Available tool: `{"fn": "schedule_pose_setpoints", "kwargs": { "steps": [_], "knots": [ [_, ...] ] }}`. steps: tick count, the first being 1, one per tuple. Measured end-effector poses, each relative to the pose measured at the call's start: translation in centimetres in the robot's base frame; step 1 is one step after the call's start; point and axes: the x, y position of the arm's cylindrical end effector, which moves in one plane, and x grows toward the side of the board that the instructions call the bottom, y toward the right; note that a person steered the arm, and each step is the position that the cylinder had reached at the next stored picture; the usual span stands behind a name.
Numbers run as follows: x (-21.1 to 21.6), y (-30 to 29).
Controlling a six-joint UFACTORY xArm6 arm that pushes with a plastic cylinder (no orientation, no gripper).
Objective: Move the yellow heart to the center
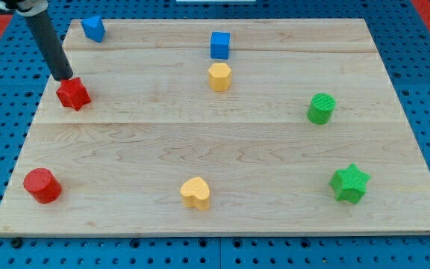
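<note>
Yellow heart point(195, 193) lies flat near the board's bottom edge; untouched.

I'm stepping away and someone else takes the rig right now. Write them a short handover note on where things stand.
My tip is at the view's upper left, right against the top of the red star, far from the job's block.
The yellow heart sits near the view's bottom edge, roughly mid-width, with nothing touching it.
Done: nothing visible yet; the heart is not at the centre.
Left: bring the tip round below the heart and push it up toward the middle of the board. The yellow hexagon and blue cube lie further up that line.
</note>
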Motion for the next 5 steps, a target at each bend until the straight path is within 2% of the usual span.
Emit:
{"fn": "schedule_pose_setpoints", "kwargs": {
  "steps": [1,3,4,5],
  "knots": [
    [1.2,1.8],
    [6.3,16.4],
    [6.7,17.5],
    [6.8,16.2]
  ]
}}
